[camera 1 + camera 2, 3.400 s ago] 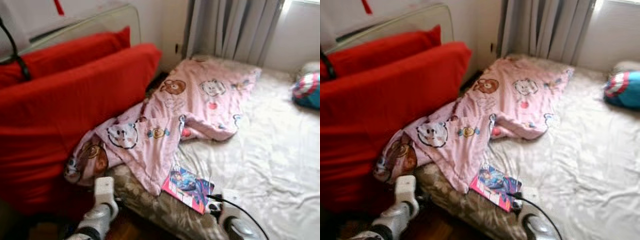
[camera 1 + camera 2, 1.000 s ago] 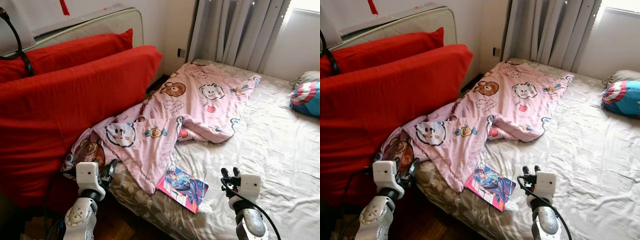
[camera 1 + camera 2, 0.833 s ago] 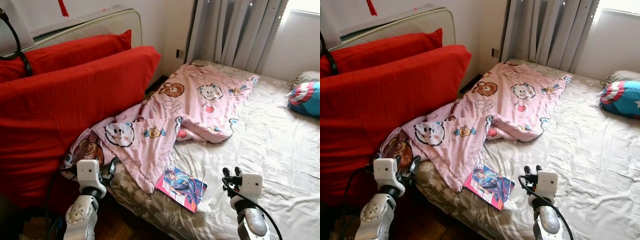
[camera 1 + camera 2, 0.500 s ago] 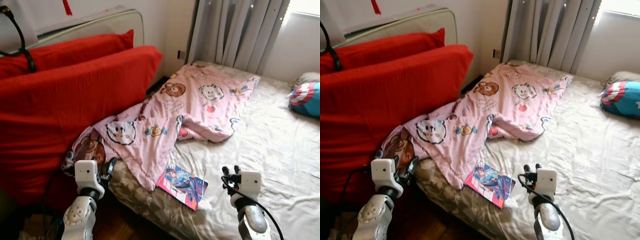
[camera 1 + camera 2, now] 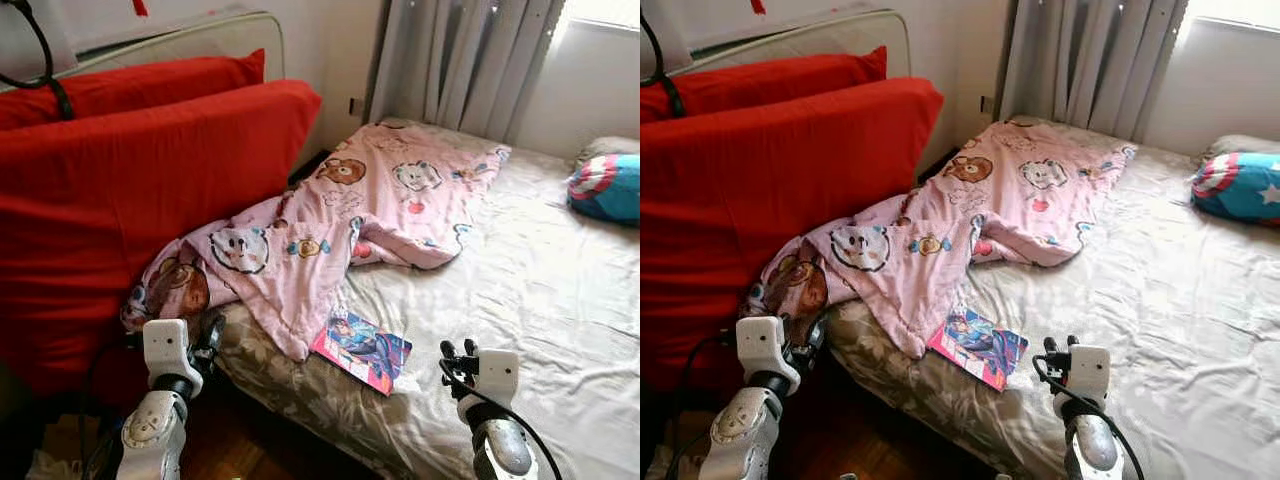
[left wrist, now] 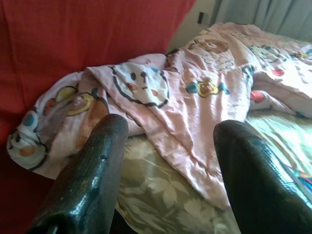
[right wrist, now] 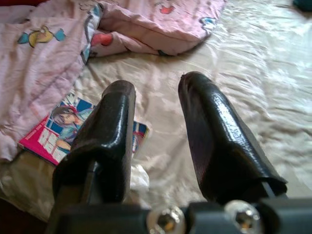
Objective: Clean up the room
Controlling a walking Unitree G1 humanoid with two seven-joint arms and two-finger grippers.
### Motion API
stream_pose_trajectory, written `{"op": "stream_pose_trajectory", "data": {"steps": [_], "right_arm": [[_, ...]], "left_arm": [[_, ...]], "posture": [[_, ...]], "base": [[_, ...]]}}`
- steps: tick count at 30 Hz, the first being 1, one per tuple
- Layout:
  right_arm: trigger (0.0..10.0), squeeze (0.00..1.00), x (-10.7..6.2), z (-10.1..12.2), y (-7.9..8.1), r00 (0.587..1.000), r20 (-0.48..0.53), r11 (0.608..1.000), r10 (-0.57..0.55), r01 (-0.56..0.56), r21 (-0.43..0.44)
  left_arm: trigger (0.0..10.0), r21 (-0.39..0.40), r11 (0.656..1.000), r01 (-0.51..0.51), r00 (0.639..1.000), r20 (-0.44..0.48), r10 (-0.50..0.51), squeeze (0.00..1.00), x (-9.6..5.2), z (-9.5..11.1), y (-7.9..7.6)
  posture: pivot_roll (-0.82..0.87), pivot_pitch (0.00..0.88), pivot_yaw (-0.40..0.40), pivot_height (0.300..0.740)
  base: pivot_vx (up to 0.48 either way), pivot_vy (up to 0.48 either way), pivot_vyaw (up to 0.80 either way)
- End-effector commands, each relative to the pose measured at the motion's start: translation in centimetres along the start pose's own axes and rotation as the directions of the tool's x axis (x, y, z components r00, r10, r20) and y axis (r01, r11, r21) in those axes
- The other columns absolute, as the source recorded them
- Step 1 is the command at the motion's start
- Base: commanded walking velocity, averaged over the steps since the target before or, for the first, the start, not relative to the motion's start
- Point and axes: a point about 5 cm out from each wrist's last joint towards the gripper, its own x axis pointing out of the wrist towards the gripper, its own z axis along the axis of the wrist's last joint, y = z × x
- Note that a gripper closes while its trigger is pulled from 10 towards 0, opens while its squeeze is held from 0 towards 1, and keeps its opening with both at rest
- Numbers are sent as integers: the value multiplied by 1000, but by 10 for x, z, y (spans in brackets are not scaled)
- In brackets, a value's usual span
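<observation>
Standing at the bed, you're in the approach step: both the left gripper and right gripper are spread and empty. The magazine lies near the mattress edge beside the pink blanket; reach the right gripper toward it.

Silver arms, white wrist blocks, black cables, glossy black-fingered left gripper.

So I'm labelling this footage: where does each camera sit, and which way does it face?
Eye views: on the head, looking down at the bed, both arms low in frame.
Left wrist view: along the left gripper, open, toward the blanket and red cushion.
Right wrist view: along the right gripper, open, over the magazine.
Shared: blanket and magazine appear in several.
</observation>
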Motion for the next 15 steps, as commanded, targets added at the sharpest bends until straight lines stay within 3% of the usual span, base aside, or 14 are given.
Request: {"op": "stream_pose_trajectory", "data": {"steps": [1,15], "right_arm": [[10000,0,0,0,-2,1000,0,1000,-3,3,0],[10000,0,2,-6,4,999,-47,1000,9,-9,-1]], "left_arm": [[10000,-6,1000,1,1000,7,-1,0,1,3,0],[10000,5,1000,12,1000,-1,-12,0,1,4,0]], "posture": [[-32,0,-36,666],[-26,0,-24,662]], "base": [[0,0,0],[0,0,0]]}}
